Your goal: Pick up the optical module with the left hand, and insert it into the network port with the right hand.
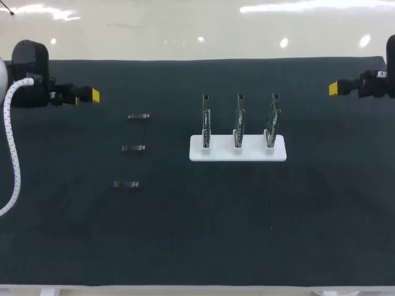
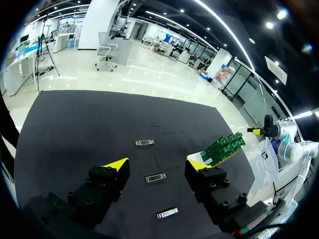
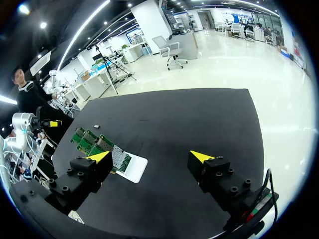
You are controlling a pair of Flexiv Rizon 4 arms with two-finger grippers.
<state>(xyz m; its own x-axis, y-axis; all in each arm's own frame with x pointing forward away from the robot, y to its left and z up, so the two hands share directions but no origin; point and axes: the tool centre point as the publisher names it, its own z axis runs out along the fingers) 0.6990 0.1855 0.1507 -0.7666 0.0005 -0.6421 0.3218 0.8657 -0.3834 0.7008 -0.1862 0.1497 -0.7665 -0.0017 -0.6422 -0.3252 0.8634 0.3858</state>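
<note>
three optical modules are laid flat on the dark counter point(image 1: 185, 240), in a loose column on the left arm's side: the far module point(image 1: 139, 116), the middle module point(image 1: 133, 148) and the near module point(image 1: 126, 184). they are set apart from one another, and none is gripped.

the left fingers point(image 1: 92, 94) are held over the counter's far left part, beside the far module and apart from it. in the left wrist view these fingers point(image 2: 117, 167) are seen spread wide with nothing pinched. the middle module point(image 2: 155, 177) is seen on the counter in the gap below them, the far module point(image 2: 144, 143) ahead, the near module point(image 2: 167, 213) under the wrist.

a white stand point(image 1: 237, 152) is placed near the counter's middle, and three circuit boards point(image 1: 239, 120) are held upright in it, side by side.

the right fingers point(image 1: 334, 88) are kept at the counter's far right edge, well apart from the stand. in the right wrist view they point(image 3: 202, 158) are spread and empty, and the stand point(image 3: 133, 170) with its boards point(image 3: 97, 142) is seen beside one finger.
</note>
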